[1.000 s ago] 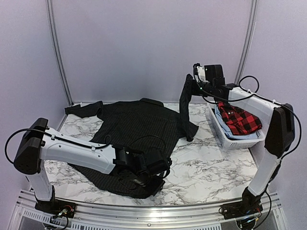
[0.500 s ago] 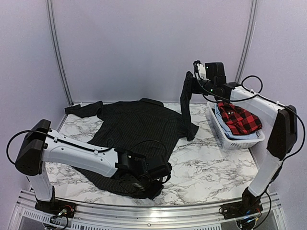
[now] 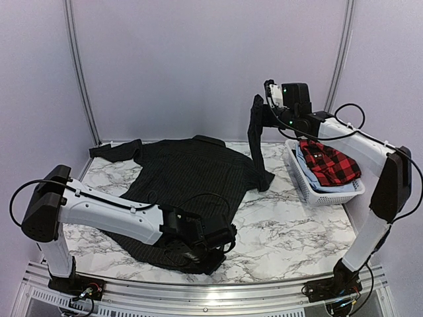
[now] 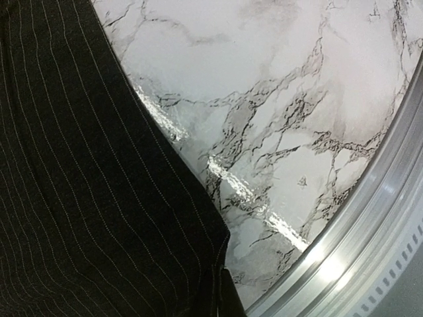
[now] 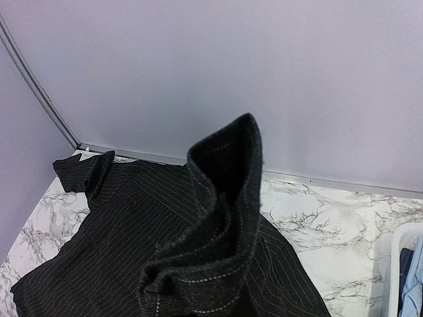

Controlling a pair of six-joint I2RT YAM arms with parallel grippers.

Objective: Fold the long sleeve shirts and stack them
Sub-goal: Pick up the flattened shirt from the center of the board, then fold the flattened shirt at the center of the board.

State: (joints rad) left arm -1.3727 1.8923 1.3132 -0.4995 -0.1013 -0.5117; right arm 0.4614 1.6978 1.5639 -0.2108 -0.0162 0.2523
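A black pinstriped long sleeve shirt (image 3: 185,175) lies spread on the marble table (image 3: 291,231). My left gripper (image 3: 218,246) is low at the shirt's near hem and shut on the cloth. In the left wrist view the hem corner (image 4: 215,264) runs down to a dark fingertip (image 4: 236,300). My right gripper (image 3: 259,109) is raised at the back right, shut on the shirt's right sleeve (image 3: 256,148), which hangs down to the table. The bunched cuff (image 5: 221,218) hides the right fingers. A red-and-black checked shirt (image 3: 328,164) lies in the basket.
A white lattice basket (image 3: 301,178) stands at the table's right edge and also holds light blue cloth (image 3: 334,189). A metal rail (image 4: 357,264) runs along the near edge, close to the left gripper. Lilac walls close in the back and both sides.
My left gripper's jaws have closed on the shirt's near hem. The right gripper has lifted the sleeve slightly higher.
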